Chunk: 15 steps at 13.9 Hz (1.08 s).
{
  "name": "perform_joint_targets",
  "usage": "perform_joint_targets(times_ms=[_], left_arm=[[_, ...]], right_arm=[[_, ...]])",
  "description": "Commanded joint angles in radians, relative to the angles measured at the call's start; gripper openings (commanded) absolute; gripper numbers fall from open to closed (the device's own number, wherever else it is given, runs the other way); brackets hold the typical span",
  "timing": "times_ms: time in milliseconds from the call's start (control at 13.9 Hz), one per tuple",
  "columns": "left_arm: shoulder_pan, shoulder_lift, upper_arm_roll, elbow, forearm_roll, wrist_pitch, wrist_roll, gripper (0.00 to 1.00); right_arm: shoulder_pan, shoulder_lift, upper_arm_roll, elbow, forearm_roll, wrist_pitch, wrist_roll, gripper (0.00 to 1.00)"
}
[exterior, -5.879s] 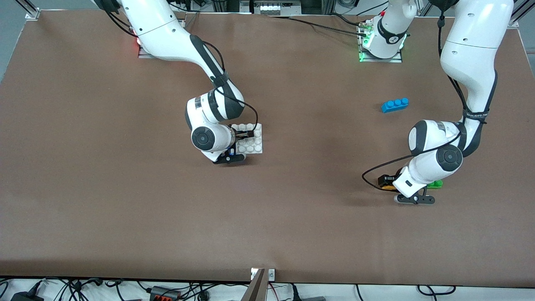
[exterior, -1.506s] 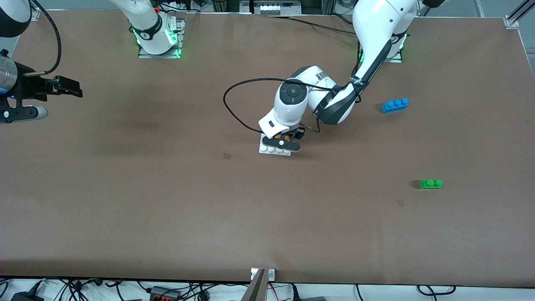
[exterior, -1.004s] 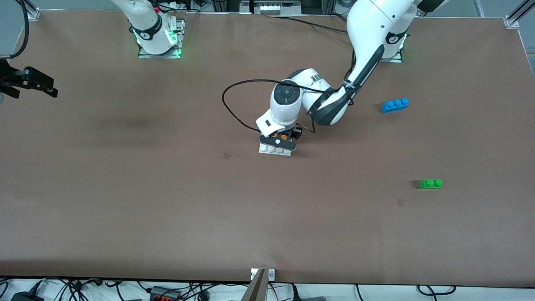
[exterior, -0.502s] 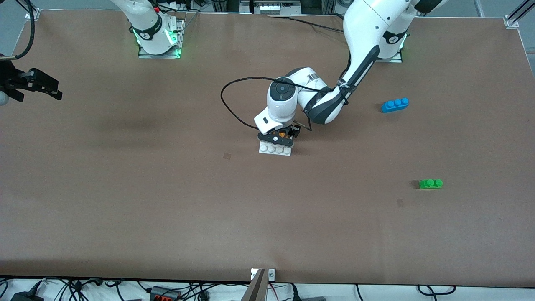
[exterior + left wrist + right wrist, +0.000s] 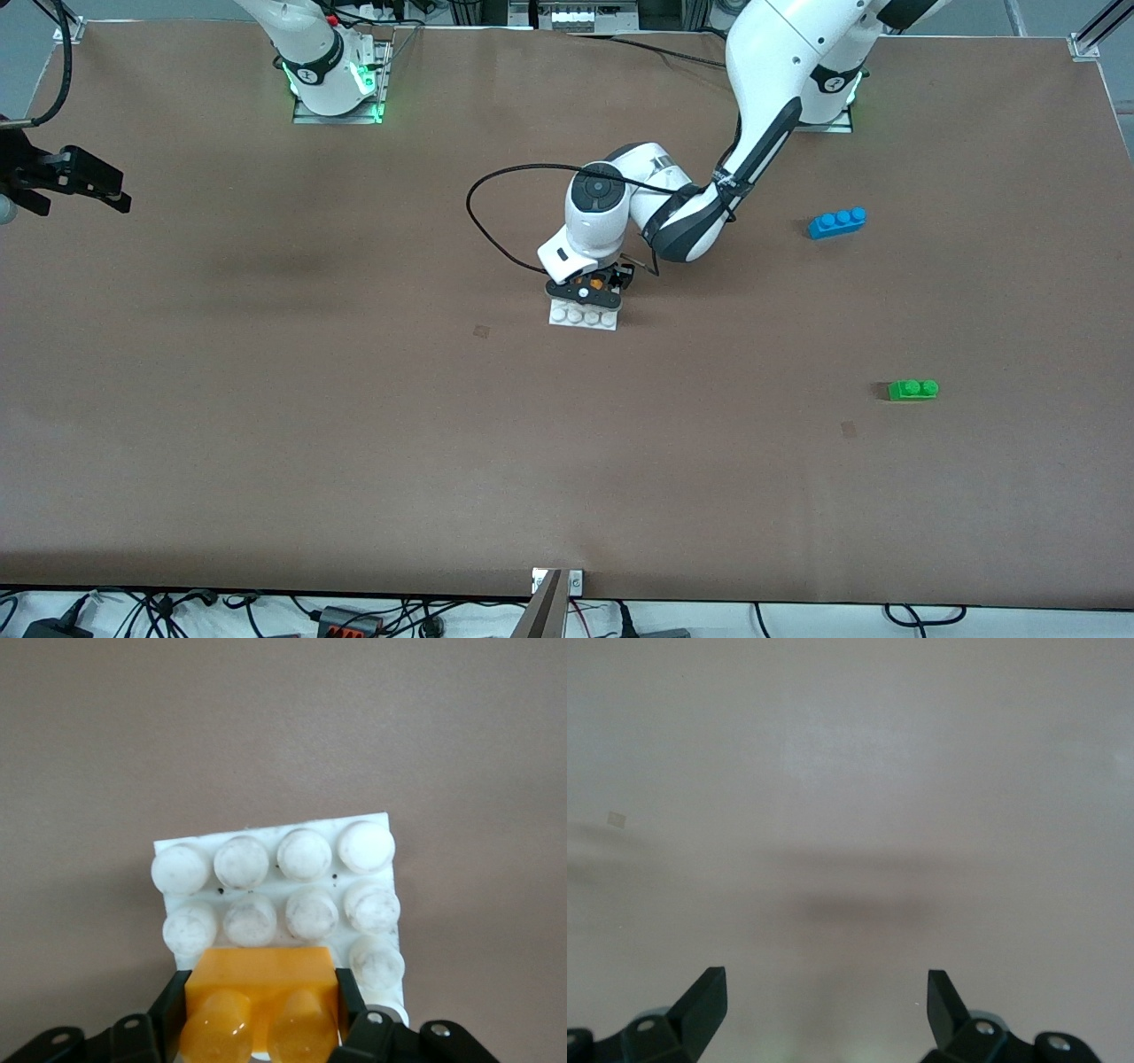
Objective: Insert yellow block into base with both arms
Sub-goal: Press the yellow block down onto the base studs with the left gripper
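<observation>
left fingers (image 5: 168,1005) clamp yellow block (image 5: 261,979) over base (image 5: 283,890).

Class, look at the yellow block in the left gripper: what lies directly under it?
The white studded base lies under the yellow block, which the left gripper is shut on. The studs beneath the block are covered, so seating cannot be judged.

Yellow block clamped over the studded base

The left gripper (image 5: 259,1017) has its two black fingers (image 5: 168,1014) pressed against the sides of the yellow block (image 5: 260,992), whose two round studs face the camera. Just ahead of the fingertips and partly under the block lies the white base (image 5: 283,886) on the brown table (image 5: 283,726), two rows of its studs showing in full.
</observation>
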Motion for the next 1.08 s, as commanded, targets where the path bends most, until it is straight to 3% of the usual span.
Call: perform_joint_targets(times_ms=[0,1004], left_arm=[[-0.003,0.005,-0.008,-0.001,0.029,0.012,-0.040,0.48],[0.009,0.025,-0.008,-0.001,0.030,0.021,-0.074,0.48]], right_arm=[[-0.007,-0.012,0.005,-0.014,0.017,0.003,0.015,1.00],[-0.004,-0.012,0.005,-0.014,0.017,0.006,0.015,1.00]])
